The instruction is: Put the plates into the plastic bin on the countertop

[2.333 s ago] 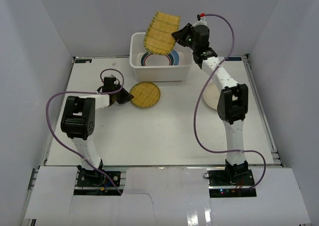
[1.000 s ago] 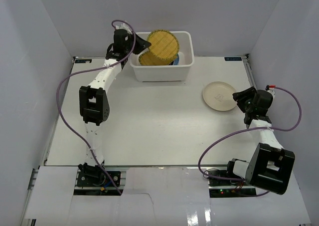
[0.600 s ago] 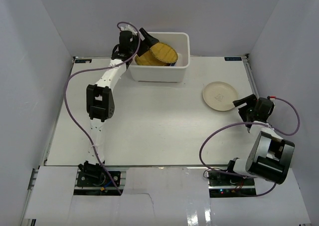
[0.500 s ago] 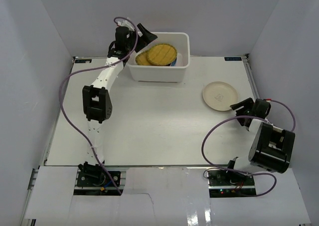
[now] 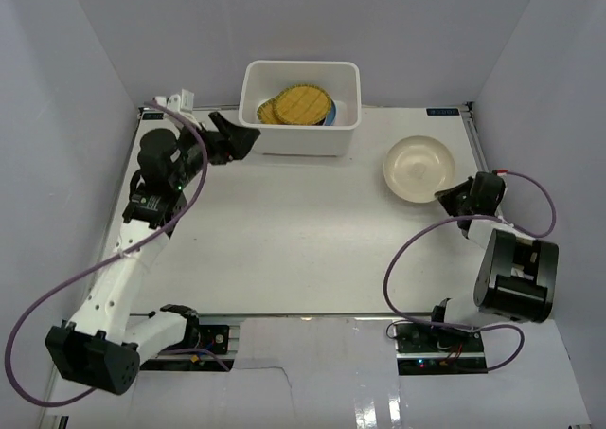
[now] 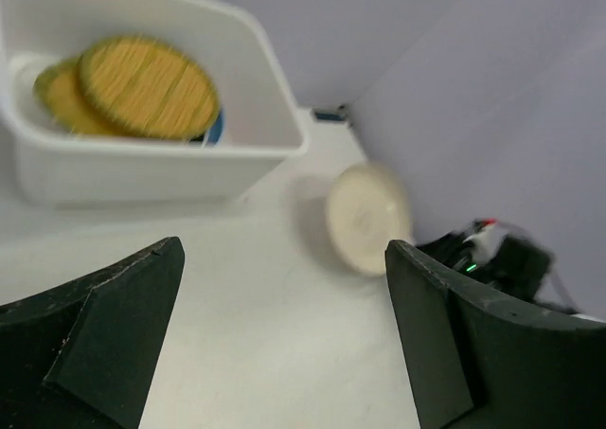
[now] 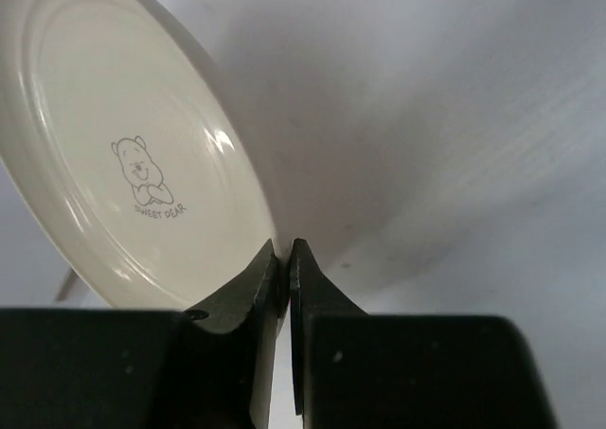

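The white plastic bin (image 5: 301,137) stands at the back of the countertop (image 5: 303,249). Inside it a round yellow woven plate (image 5: 305,104) lies on a rectangular woven one (image 5: 266,113), over a blue plate edge (image 6: 213,129). My left gripper (image 5: 241,137) hovers open and empty just left of the bin's front corner; the left wrist view shows its jaws wide apart (image 6: 284,249). A cream plate (image 5: 418,168) with a bear print (image 7: 142,173) is tilted up at the right. My right gripper (image 7: 287,251) is shut on its near rim.
Pale walls close in the countertop on three sides. The right arm's purple cable (image 5: 402,259) loops over the table's right part. The right arm's base block (image 5: 516,277) sits near the front right corner.
The left gripper opened, left the round woven plate in the bin and pulled back to the bin's left front. The right gripper closed on the cream plate's rim and tipped it up.
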You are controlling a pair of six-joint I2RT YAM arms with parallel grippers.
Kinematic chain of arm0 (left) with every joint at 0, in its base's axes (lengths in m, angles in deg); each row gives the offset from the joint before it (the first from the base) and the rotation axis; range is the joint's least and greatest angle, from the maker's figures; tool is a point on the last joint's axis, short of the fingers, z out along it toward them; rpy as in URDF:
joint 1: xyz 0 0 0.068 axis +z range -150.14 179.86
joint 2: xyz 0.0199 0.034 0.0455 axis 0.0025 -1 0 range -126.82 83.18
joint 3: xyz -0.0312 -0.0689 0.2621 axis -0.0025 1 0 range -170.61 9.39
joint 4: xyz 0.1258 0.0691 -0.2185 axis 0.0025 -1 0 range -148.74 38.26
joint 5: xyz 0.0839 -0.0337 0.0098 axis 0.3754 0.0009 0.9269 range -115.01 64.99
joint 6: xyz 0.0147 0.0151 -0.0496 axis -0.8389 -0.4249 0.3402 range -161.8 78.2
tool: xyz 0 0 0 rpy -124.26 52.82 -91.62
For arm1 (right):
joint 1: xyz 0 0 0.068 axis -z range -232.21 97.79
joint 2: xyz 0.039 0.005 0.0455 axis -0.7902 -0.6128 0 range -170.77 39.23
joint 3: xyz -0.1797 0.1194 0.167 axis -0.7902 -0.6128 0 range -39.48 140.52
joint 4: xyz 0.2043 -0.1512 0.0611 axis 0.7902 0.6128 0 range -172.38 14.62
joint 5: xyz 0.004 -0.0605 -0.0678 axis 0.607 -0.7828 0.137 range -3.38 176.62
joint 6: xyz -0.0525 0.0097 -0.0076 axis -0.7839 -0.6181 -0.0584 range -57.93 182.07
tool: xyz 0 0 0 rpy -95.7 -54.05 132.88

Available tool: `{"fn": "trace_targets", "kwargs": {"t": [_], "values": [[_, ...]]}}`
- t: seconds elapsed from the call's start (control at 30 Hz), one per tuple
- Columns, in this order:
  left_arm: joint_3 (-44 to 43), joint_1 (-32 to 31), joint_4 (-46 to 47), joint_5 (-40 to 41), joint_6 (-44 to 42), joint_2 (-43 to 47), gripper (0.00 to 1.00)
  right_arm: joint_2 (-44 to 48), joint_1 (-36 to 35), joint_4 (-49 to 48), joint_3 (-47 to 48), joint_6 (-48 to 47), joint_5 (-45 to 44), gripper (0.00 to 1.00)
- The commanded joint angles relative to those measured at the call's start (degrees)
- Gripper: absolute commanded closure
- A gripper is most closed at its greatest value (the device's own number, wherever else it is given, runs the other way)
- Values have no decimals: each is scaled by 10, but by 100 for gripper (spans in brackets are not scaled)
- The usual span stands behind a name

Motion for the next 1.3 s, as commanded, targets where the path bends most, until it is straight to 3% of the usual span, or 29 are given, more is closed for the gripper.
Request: {"fn": "trace_targets", "kwargs": {"t": [0.0,0.1,0.2,0.33,0.43,0.57,0.8,0.83,0.87,0.9,0.97,1.07,1.2,1.27], "values": [[137,-1,-96,44,-57,65,2,140,-10,-69,23,22,-24,92],[240,-1,-134,52,-84,139,2,191,-57,-40,105,-10,-49,92],[300,-2,-157,31,-97,205,2,156,-134,-5,232,-51,-63,92],[344,-14,-145,12,-103,237,2,54,-250,9,397,-65,-70,92],[341,-26,-144,23,-113,247,2,-45,-306,34,483,-93,-128,92],[339,-48,-143,35,-121,254,2,-214,-343,98,677,-95,-149,92],[338,-58,-141,57,-126,264,2,-369,-373,151,860,-63,-152,92],[336,-59,-143,60,-128,264,2,-385,-377,167,878,-63,-147,87],[336,-58,-144,63,-128,265,2,-389,-379,173,894,-65,-145,74],[335,-58,-145,69,-127,267,2,-389,-379,189,907,-78,-146,43],[334,-58,-145,72,-126,268,2,-360,-381,191,896,-88,-144,19],[326,-59,-145,72,-121,266,2,-276,-380,175,821,-117,-141,2],[278,-59,-148,69,-117,252,2,-110,-391,115,622,-164,-128,9],[251,-59,-147,65,-109,241,2,6,-398,83,456,-185,-133,10]]}}
